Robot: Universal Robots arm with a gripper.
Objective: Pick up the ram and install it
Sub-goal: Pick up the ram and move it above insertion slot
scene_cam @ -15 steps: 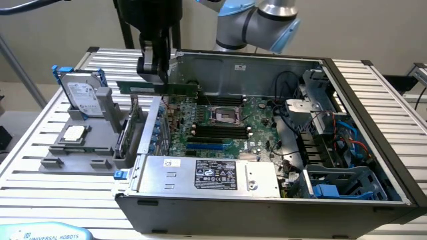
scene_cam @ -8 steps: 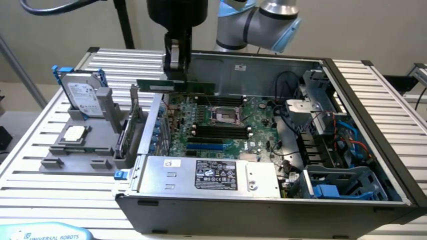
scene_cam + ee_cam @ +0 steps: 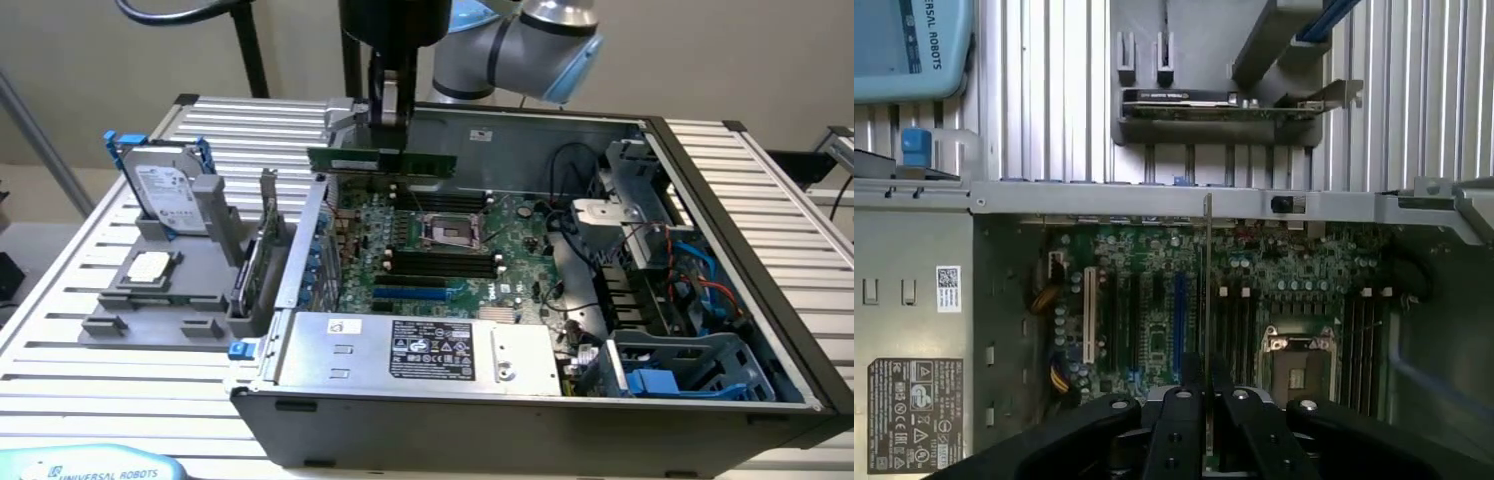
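The gripper (image 3: 388, 140) is pinched shut on the ram (image 3: 382, 161), gripping the green stick near the middle of its top edge so that it hangs level and on edge above the far side of the open computer case (image 3: 534, 415), clear of the motherboard (image 3: 521, 235). In the wrist view the ram (image 3: 1207, 290) appears edge-on as a thin line between the fingers (image 3: 1179, 415), running parallel to the black memory slots (image 3: 1232, 325) beside the CPU socket (image 3: 1299, 365) and seemingly just to one side of them. The step in hand looks like carrying the stick over its slot. Doing it well means holding the board vertical, squaring its length to the slot, matching the notch, checking that the latches are open, and pressing evenly rather than at one end.
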